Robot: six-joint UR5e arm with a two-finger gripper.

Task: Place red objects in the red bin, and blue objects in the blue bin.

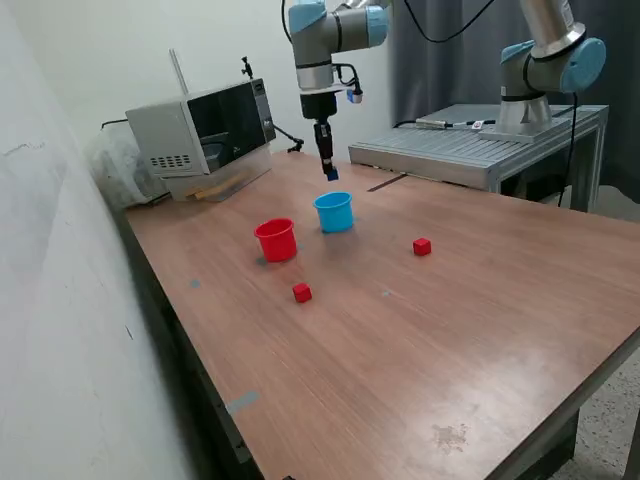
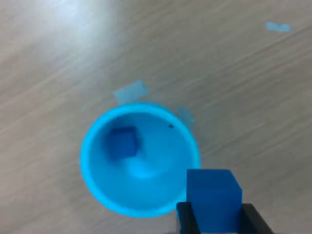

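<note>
My gripper (image 1: 330, 174) hangs above the light-blue cup (image 1: 334, 212) and is shut on a dark-blue cube (image 2: 213, 199). In the wrist view the cup (image 2: 97, 180) is seen from above, and a second dark-blue cube (image 2: 121, 142) lies inside it. The held cube (image 1: 331, 174) hovers over the cup's rim. The red cup (image 1: 276, 240) stands just to the exterior view's left of the blue one. One red cube (image 1: 302, 292) lies in front of the red cup. Another red cube (image 1: 422, 246) lies to the exterior view's right of the blue cup.
A microwave (image 1: 203, 128) stands at the table's back left in the exterior view. A metal platform (image 1: 470, 150) with the base of my own arm (image 1: 545, 60) stands at the back right. Bits of tape (image 2: 130, 91) lie on the wooden table (image 1: 420, 340).
</note>
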